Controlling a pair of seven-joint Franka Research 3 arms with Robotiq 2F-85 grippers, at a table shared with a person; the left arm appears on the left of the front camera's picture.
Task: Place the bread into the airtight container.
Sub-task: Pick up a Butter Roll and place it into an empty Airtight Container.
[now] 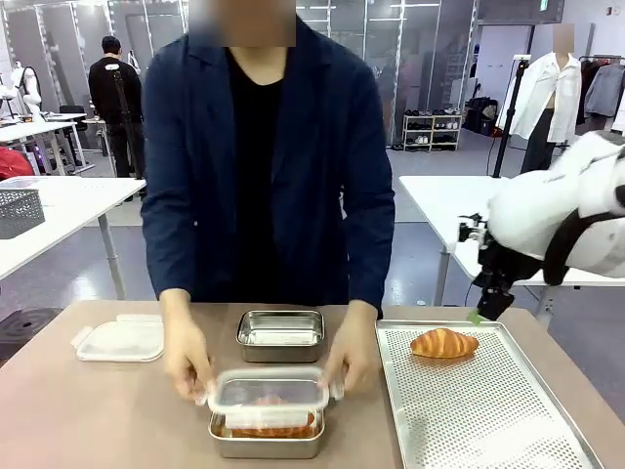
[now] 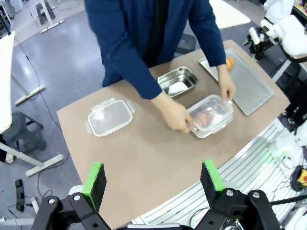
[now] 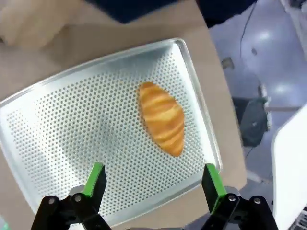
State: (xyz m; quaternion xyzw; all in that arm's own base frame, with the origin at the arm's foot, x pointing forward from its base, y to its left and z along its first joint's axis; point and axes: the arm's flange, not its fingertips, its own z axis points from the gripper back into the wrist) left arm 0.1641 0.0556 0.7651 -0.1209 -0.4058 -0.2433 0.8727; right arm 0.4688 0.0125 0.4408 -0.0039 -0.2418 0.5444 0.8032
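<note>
A golden croissant, the bread (image 1: pixel 443 343), lies at the far end of a perforated metal tray (image 1: pixel 488 420) on the right. My right gripper (image 1: pixel 479 314) hangs open just above and right of it. In the right wrist view its green fingers straddle empty air above the croissant (image 3: pixel 162 118). A person's hands hold a clear lid on a steel container (image 1: pixel 266 430) with bread inside, at the front middle. An open steel container (image 1: pixel 280 334) stands behind it. My left gripper (image 2: pixel 152 179) is open, high above the table's near edge, far from the containers (image 2: pixel 209 115).
A second clear lid (image 1: pixel 120 340) lies at the table's left side. The person stands at the far edge with both arms reaching over the middle. The tray (image 3: pixel 72 124) is bare apart from the croissant. White tables stand behind.
</note>
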